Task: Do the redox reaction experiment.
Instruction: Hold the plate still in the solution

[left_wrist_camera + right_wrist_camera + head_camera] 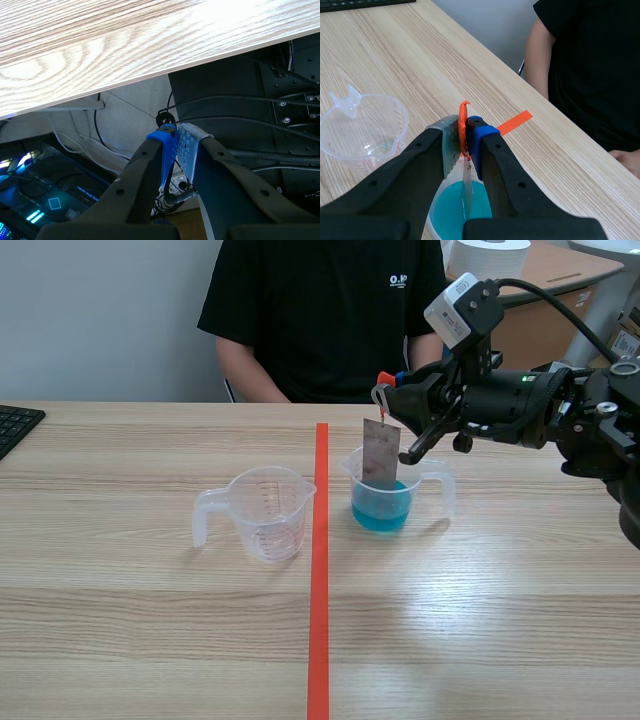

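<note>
Cup [265, 510] graduations illegible; shirt logo [398, 280] perhaps "O.I".

Pale wooden table [120, 640] before a grey wall [100, 320].

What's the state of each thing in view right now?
Metal strip: upright, lower end in the blue liquid.
Right cup: upright, part-filled with blue liquid.
Left cup: upright, looks empty.
Right gripper: shut on the strip's orange tab.
Left gripper: shut on nothing, below table level.
</note>
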